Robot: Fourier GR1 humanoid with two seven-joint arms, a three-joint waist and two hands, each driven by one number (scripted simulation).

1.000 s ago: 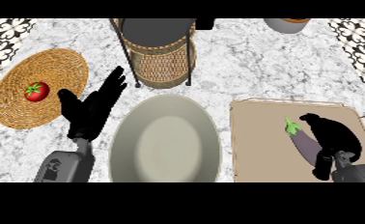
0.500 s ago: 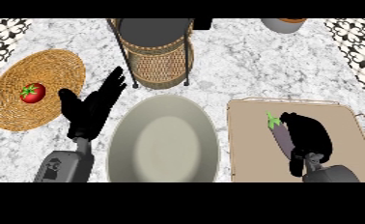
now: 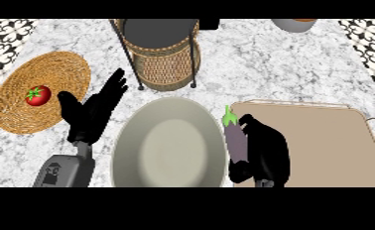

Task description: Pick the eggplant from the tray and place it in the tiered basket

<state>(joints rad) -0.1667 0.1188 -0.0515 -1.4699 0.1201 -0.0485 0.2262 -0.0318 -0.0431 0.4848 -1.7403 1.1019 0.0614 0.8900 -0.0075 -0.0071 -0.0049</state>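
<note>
Shifted left since earlier frame: right hand (image 3: 265,155) with eggplant (image 3: 236,140), now at tray (image 3: 322,125) left edge beside plate (image 3: 170,144). Fingers clamped on eggplant. Left hand (image 3: 93,111) open, held above counter (image 3: 271,70). Tiered basket (image 3: 162,50) well apart.

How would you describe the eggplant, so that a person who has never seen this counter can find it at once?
Find the beige tray at the right of the marble counter. At its left edge, beside the large grey plate, the black right hand curls round the eggplant. It is the only long, dark purple thing, with a bright green stem pointing away from the robot.
</note>
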